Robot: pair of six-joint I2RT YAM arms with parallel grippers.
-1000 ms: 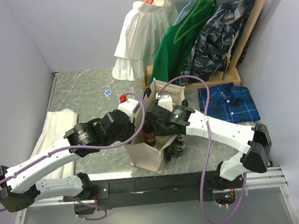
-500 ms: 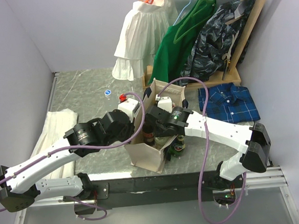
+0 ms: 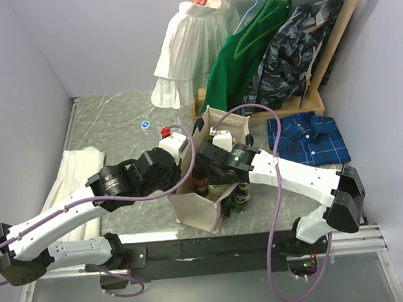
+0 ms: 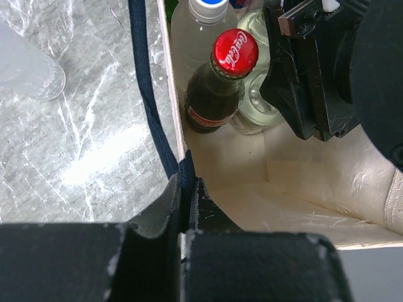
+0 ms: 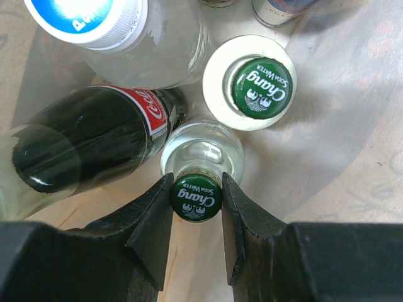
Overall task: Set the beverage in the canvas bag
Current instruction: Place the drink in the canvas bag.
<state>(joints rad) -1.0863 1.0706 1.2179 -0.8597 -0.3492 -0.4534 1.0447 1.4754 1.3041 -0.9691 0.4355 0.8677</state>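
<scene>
The canvas bag [image 3: 200, 210] stands upright between my arms, cream with a navy strap [image 4: 148, 88]. My left gripper [image 4: 187, 189] is shut on the bag's rim where the strap meets it, holding the mouth open. Inside the bag, my right gripper [image 5: 196, 200] is shut on the green cap of the beverage, a clear soda water bottle [image 5: 201, 154]. In the top view the right gripper [image 3: 214, 176] reaches down into the bag's mouth and the left gripper [image 3: 189, 171] is at its left rim.
In the bag are another green-capped soda bottle [image 5: 261, 87], a cola bottle [image 5: 88, 138] and a water bottle [image 5: 88, 12]. A green bottle [image 3: 240, 195] stands outside to the right. White cloth [image 3: 72, 181] lies left, a plaid shirt [image 3: 308, 138] right, hanging clothes [image 3: 249, 44] behind.
The right arm has stayed in place over the bag. Both grips look the same as before.
</scene>
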